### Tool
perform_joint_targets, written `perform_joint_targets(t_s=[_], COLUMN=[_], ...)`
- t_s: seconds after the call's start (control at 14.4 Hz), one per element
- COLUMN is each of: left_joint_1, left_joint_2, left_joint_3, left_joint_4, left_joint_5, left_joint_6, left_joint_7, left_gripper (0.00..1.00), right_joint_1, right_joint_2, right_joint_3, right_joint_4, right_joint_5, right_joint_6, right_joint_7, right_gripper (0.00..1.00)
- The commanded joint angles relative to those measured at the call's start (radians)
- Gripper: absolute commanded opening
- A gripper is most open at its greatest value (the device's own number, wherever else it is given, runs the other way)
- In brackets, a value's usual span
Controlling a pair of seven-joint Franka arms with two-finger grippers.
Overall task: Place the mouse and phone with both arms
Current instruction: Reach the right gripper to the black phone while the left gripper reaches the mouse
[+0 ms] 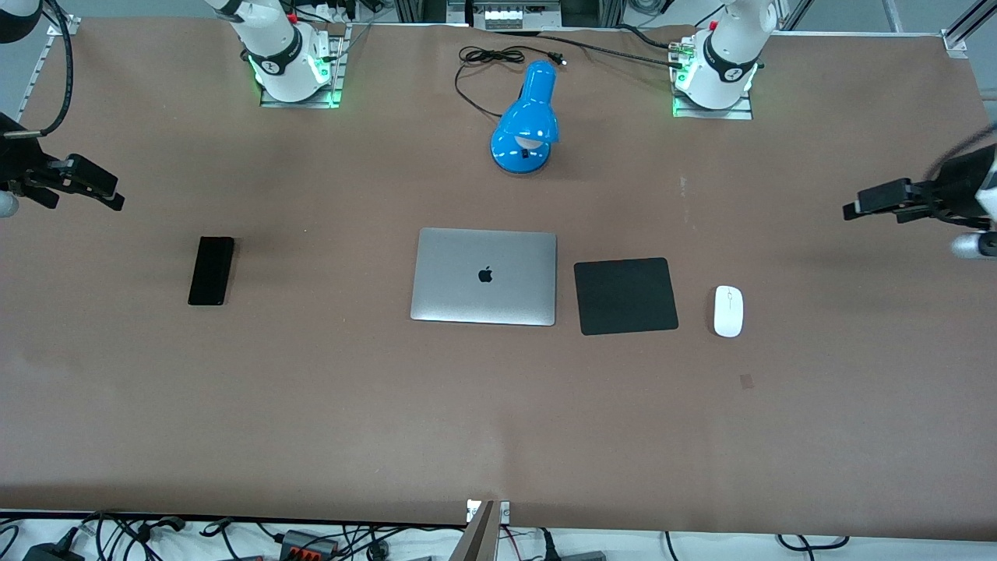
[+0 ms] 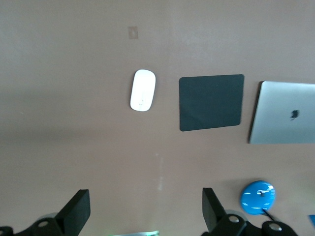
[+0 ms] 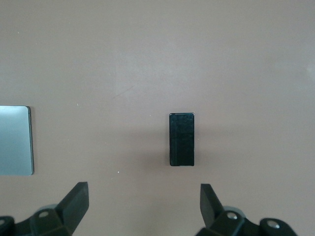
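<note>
The white mouse (image 1: pixel 728 311) lies on the brown table beside the black mouse pad (image 1: pixel 625 296), toward the left arm's end; it also shows in the left wrist view (image 2: pixel 142 90). The black phone (image 1: pixel 211 270) lies flat toward the right arm's end and shows in the right wrist view (image 3: pixel 182 139). My left gripper (image 1: pixel 857 209) hangs open and empty in the air at the table's left-arm end, apart from the mouse. My right gripper (image 1: pixel 113 195) hangs open and empty over the right-arm end, apart from the phone.
A closed silver laptop (image 1: pixel 484 276) lies at the table's middle, next to the mouse pad. A blue desk lamp (image 1: pixel 528 121) with a black cord stands farther from the front camera, between the two arm bases.
</note>
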Motion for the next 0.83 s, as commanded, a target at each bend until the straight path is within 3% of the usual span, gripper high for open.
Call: perform_joint_targets(t_s=[0.0,0.28,0.49,0.76], left_joint_1=[-0.015,-0.018,-0.05,-0.045], left_joint_2=[-0.007,-0.002,0.003,0.027], left_joint_3=[-0.021,-0.021,-0.029,-0.029], left_joint_4=[0.02,0.028,0.032,0.032], left_joint_5=[0.055,0.075,0.165,0.17], left_joint_6=[-0.01,-0.008,-0.01,-0.012], left_joint_7=[0.007,0.01,0.01,0.01], left_gripper=[1.0,1.0,1.0,1.0], right_joint_1=[-0.001,-0.001,-0.001,0.007], right_joint_2=[-0.018,-0.015,-0.006,0.029], right_joint_3=[0.005,0.004,0.005,0.005], right_joint_4=[-0.008,-0.006,-0.008,-0.009], right_joint_5=[-0.01,-0.01,-0.01,-0.01], right_joint_6=[-0.013,-0.018,-0.018,-0.006], right_joint_7=[0.006,0.006,0.006,0.006], right_gripper=[1.0,1.0,1.0,1.0])
